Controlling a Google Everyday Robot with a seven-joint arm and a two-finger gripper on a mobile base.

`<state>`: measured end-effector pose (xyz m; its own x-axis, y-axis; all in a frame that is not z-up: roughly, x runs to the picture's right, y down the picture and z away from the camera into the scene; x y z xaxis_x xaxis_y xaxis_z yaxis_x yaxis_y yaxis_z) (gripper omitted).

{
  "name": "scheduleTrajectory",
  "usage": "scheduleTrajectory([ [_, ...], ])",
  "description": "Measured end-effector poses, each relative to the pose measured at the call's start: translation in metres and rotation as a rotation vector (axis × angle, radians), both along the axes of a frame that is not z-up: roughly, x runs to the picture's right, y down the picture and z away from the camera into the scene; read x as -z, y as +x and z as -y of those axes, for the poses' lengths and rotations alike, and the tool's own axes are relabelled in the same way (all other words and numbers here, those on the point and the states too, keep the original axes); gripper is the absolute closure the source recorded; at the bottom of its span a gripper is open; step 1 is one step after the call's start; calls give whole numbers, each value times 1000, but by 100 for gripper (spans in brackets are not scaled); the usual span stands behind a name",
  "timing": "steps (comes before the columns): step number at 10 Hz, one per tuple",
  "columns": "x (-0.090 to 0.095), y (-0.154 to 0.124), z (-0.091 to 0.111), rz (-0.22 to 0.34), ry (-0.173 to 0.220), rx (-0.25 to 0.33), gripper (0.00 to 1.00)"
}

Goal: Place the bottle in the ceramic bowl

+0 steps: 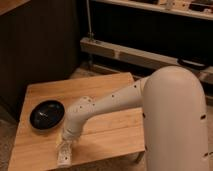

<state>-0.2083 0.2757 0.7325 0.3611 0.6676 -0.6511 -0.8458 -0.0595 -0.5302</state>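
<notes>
Wood table (pixel 60 92): ceramic bowl (pixel 47 114) near left edge, gripper (pixel 64 154) at front edge, hold unclear.

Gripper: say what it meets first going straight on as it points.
Pointing down near the front edge of the table, the gripper would likely meet the bottle just beneath it first, then the table; depth is unclear.

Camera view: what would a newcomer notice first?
The big white arm fills the right side, bent down over the wooden table. Its end effector sits at the table's front-left edge, near the glossy black ceramic bowl.
</notes>
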Motion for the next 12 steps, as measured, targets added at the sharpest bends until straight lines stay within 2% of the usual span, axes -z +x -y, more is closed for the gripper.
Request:
scheduleTrajectory([
  [7, -13, -8, -16, -27, -28, 4, 35],
  [8, -14, -10, -18, -24, -37, 8, 39],
  [11, -12, -8, -17, -21, -37, 14, 67],
  [12, -14, -12, -19, -14, -53, 22, 77],
])
